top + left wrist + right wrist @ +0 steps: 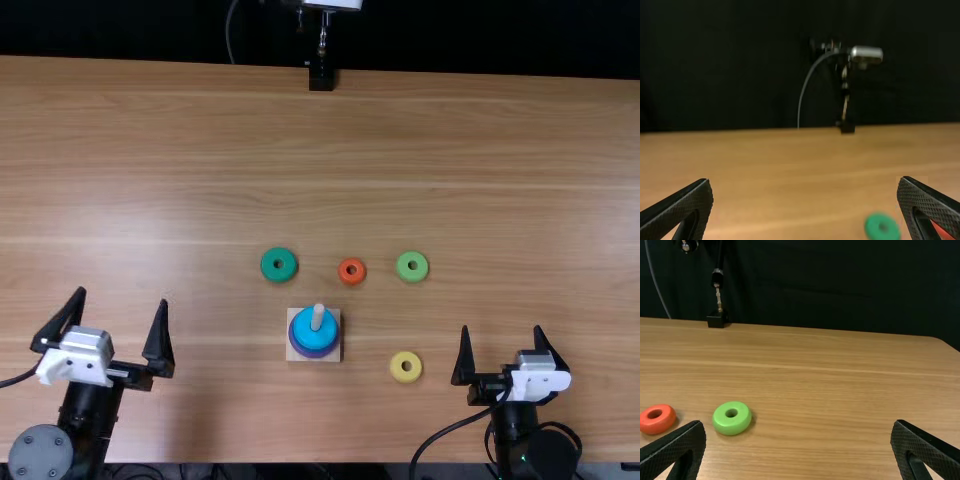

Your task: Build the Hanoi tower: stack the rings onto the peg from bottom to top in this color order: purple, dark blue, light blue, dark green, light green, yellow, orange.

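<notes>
The left arm's black two-fingered pincer (123, 298) stands with its fingers wide apart, nothing between them; the right arm's matching pincer (502, 328) is likewise spread and empty. Both are well apart from the rings.

Outward from the right one, a yellow ring (406, 367) lies flat on the light brown wooden bench (200, 200), to the right of the stack. Beyond it, on the far side of the stack, lie a light green ring (412, 266), a small orange ring (352, 270) and, farthest left, a dark green ring (279, 264), none touching another.

In the middle, the square pale wooden base (335, 354) carries the upright peg (318, 316). Around the peg sits a light blue ring (303, 330) on top, with a purple-blue rim (318, 355) showing beneath. The dark blue layer can't be told apart clearly, but with no purple or dark blue ring loose, the bottom three are probably on. That leaves four to stack: dark green next, then light green, yellow and lastly orange.
</notes>
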